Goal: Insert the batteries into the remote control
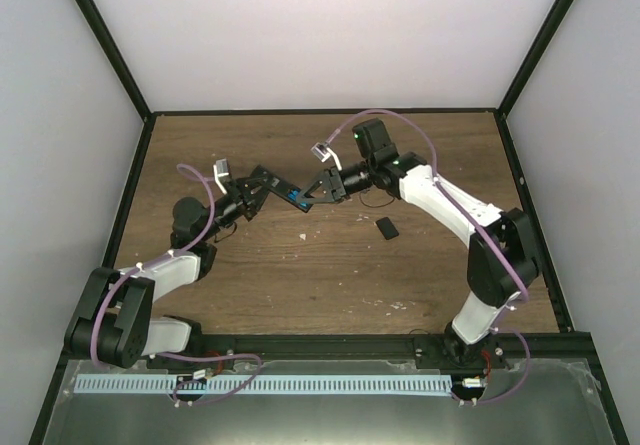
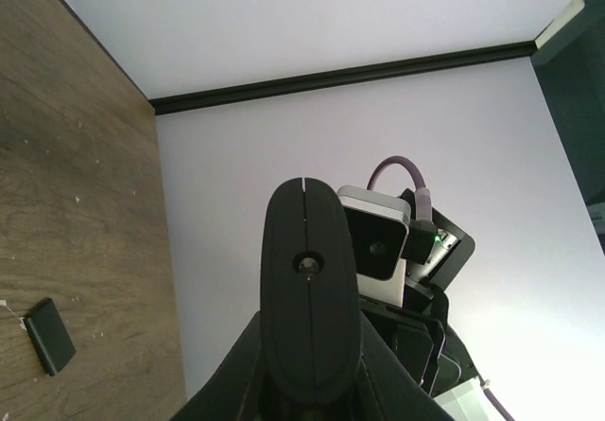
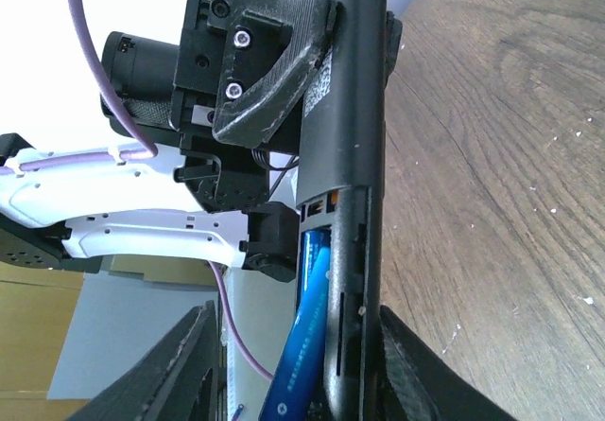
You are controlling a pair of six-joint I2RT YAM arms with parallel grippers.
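Remote control [image 3: 345,109] recorded as black, battery [image 3: 304,331] bright blue with fine pale print, bench [image 1: 330,275] brown wood-grain flecked white, cover piece [image 1: 387,228] black, right arm casing [image 1: 445,203] white.

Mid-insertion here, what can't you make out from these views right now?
Second battery: only partly seen. The right wrist view shows one battery partly behind the other, and the wall of the remote control hides the rest of the compartment.
The front battery's lower end: cut off by the right wrist view's bottom edge, so seating is unclear.
Top view: the battery is only a tiny blue speck beside the right gripper.
Left wrist view: the remote control's end blocks the compartment.
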